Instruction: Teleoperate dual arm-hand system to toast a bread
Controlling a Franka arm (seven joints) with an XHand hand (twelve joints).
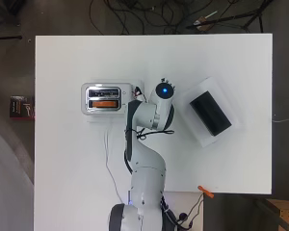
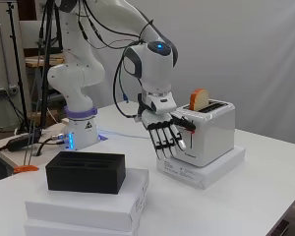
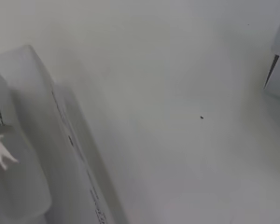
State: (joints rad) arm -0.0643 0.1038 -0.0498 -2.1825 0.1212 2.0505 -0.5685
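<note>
Bread slice [image 2: 199,100] standing upright in one slot of the white toaster [image 2: 211,132], its top still well proud of the slot, so the lever appears not yet pressed. In the overhead view the toaster lies at about 9 o'clock from the arm's wrist, raised on a flat white box [image 2: 206,169]. The hand [image 2: 164,132] hangs just beside the toaster's lever end, fingers pointing down and relaxed, holding nothing. Likely risks: the fingers could slide past the small lever and press on the toaster's face instead, pushing the toaster along its box (the box offers little margin at its edge); a downward push off-centre could tip it. A black slotted holder [image 2: 86,172] on stacked white boxes [image 2: 88,209] rests well apart on the counter [image 2: 236,211], to the right of the wrist overhead.
</note>
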